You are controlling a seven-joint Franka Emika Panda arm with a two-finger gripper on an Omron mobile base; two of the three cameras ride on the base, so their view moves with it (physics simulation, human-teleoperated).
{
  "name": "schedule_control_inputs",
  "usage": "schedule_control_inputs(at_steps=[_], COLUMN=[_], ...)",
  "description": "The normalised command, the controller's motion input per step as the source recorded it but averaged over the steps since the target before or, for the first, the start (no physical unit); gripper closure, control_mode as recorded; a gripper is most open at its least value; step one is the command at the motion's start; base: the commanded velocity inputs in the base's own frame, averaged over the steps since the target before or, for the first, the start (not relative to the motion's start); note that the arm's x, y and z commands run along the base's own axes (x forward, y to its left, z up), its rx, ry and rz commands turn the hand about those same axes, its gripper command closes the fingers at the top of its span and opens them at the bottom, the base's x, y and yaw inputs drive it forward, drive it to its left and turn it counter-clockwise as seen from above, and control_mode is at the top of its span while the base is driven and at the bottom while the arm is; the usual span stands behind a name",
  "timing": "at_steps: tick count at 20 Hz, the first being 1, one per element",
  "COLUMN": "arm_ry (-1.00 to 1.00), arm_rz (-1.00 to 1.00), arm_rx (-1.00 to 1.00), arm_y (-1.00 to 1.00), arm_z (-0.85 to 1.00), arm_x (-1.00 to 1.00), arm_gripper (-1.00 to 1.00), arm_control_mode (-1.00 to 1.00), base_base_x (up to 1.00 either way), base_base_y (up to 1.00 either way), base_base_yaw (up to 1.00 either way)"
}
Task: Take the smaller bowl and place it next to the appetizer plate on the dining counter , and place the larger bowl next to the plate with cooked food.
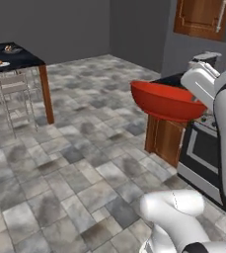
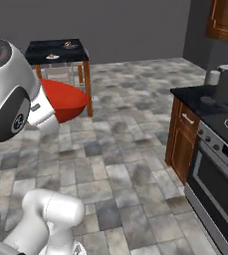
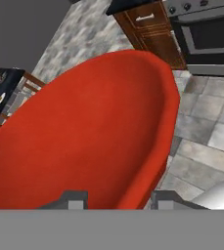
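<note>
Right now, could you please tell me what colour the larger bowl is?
The larger bowl is a plain glossy red, without pattern; the hand view shows it best.

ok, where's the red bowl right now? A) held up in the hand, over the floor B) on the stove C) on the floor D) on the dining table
A: the larger bowl is gripped at its rim by the hand, in the air above the tiled floor, far from the dining counter.

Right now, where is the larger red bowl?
The larger red bowl is in the end effector, carried in mid-air above the tiled floor beside the stove, well away from the dining counter across the room.
</note>
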Motion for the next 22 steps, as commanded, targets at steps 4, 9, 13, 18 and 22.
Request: schedule_control_inputs(at_steps=[4, 9, 13, 18, 22], arm_ry=[0.00, 0.00, 0.00, 0.00, 0.00], arm_rz=[0.00, 0.00, 0.00, 0.00, 0.00], arm_rx=[0.00, 0.00, 0.00, 0.00, 0.00], arm_y=[0.00, 0.00, 0.00, 0.00, 0.00], arm_z=[0.00, 0.00, 0.00, 0.00, 0.00], arm_x=[0.00, 0.00, 0.00, 0.00, 0.00], arm_gripper=[1.00, 1.00, 1.00, 1.00, 1.00], arm_control_mode=[1.00, 1.00, 1.00, 1.00, 1.00], base_base_x=[0.72, 1.00, 1.00, 1.00, 1.00], base_base_y=[0.13, 0.01, 0.05, -0.07, -0.54], base_base_yaw=[0.37, 0.25, 0.18, 0.07, 0.00])
